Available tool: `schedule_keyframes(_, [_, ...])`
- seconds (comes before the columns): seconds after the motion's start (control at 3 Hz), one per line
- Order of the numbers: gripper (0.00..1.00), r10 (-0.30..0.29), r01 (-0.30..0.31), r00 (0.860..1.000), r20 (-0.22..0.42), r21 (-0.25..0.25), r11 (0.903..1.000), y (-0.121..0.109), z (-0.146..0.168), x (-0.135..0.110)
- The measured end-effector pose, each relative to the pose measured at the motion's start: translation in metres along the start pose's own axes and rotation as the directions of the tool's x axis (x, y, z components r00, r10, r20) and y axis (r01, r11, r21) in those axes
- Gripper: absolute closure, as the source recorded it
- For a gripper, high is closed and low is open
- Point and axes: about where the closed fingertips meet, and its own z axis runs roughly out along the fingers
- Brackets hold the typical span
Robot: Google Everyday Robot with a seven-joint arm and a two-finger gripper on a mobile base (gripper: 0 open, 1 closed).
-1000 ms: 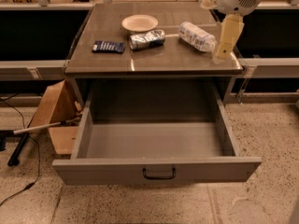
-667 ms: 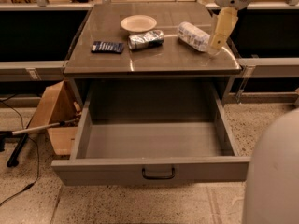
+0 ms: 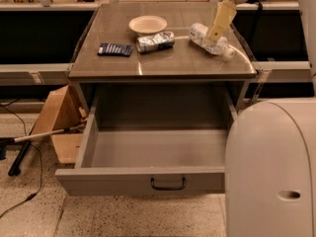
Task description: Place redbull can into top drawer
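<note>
Redbull can (image 3: pixel 155 41) is lying on its side mid-tabletop (image 3: pixel 173 65), just in front of the paper plate (image 3: pixel 147 23) & right of the flat dark blue packet (image 3: pixel 115 49), which is sitting near the left edge. A strip of table surface is showing btwn can and front edge. Gripper (image 3: pixel 216 29) is hanging over the back-right corner, angling down at the clear water bottle (image 3: pixel 210 39), well apart from the can; it's open, not gripping anything. Top drawer (image 3: pixel 123 180) is standing pulled out below the tabletop, grey floor & walls showing, black handle (image 3: pixel 168 183) centred on its front. Robot's pale body (image 3: pixel 269 167) is covering the drawer's right-front corner. Cardboard box (image 3: pixel 57 112) is leaning just beside the drawer's left wall
</note>
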Motion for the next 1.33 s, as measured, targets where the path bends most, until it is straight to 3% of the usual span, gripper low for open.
schedule_keyframes(0.33, [0.00,-0.003,0.003,1.000,0.018,0.010,0.9999,-0.006,0.009,-0.002])
schedule_keyframes(1.33, [0.00,-0.098,0.100,0.993,0.064,-0.018,0.9949,-0.022,0.057,-0.039])
